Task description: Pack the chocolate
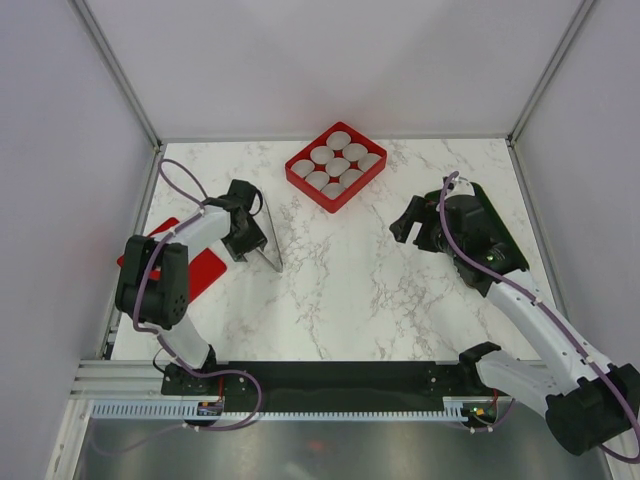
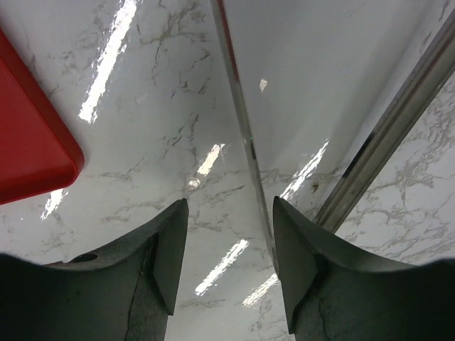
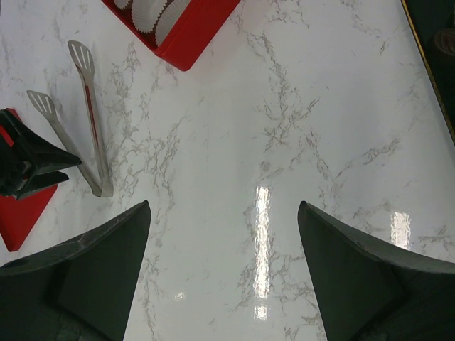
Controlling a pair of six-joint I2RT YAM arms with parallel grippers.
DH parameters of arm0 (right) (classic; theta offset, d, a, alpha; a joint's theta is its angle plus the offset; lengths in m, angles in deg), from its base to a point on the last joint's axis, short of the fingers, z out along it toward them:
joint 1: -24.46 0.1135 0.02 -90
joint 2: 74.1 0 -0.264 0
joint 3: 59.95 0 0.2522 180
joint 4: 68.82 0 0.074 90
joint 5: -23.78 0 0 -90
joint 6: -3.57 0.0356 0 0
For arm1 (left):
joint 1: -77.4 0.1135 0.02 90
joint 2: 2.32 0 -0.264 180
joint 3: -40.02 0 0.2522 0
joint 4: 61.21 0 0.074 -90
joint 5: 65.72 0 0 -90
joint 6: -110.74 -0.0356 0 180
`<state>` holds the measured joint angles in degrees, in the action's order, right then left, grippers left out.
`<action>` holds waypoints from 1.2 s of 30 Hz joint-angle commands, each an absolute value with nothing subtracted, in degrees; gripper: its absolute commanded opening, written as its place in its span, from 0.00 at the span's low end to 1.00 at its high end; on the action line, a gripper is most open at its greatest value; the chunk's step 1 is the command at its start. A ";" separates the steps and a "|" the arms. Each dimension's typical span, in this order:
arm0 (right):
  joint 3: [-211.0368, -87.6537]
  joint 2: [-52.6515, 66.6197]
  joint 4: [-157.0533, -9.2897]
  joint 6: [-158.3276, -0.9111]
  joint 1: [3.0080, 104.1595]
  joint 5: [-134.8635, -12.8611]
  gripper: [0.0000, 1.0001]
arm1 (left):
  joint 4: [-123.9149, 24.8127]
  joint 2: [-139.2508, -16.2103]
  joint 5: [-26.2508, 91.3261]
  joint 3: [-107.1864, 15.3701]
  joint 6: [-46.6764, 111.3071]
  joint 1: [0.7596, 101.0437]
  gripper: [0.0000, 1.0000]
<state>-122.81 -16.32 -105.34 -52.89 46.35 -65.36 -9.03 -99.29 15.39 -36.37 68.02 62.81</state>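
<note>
Tabletop of veined marble holds one square red box of nine round pleated white paper cups, one flat red tray and one pair of metal tweezers. Left gripper has its jaws partly spread over the tweezers. Right gripper has its jaws spread wide, holding nothing. Chocolate cannot be made out.

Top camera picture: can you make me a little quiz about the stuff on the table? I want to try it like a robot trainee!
1. Count: how many white paper cups sit in the red box?
2. True or false: the right gripper is shut tight.
3. Pick one: which thing lies closest to the left gripper?
A. the metal tweezers
B. the red box
C. the right gripper

Key:
1. Nine, in three rows of three.
2. False. Its fingers stand wide apart over bare marble.
3. A. One arm of the tweezers runs right between that gripper's fingers.
</note>
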 commanded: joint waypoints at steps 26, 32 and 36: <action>-120.21 -25.23 -108.50 -51.54 46.25 -65.78 0.90 | -15.45 -96.81 21.90 -30.69 70.92 45.95 0.21; -119.59 -27.77 -110.79 -51.45 46.25 -65.87 0.90 | -15.54 -96.02 24.01 -31.66 76.63 36.54 0.21; -118.89 -29.53 -112.02 -51.45 46.25 -65.78 0.90 | -15.54 -95.49 25.32 -31.83 80.66 31.63 0.22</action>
<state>-119.42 -28.08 -110.72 -51.87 46.35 -65.55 -14.78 -97.96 23.59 -31.17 74.60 33.85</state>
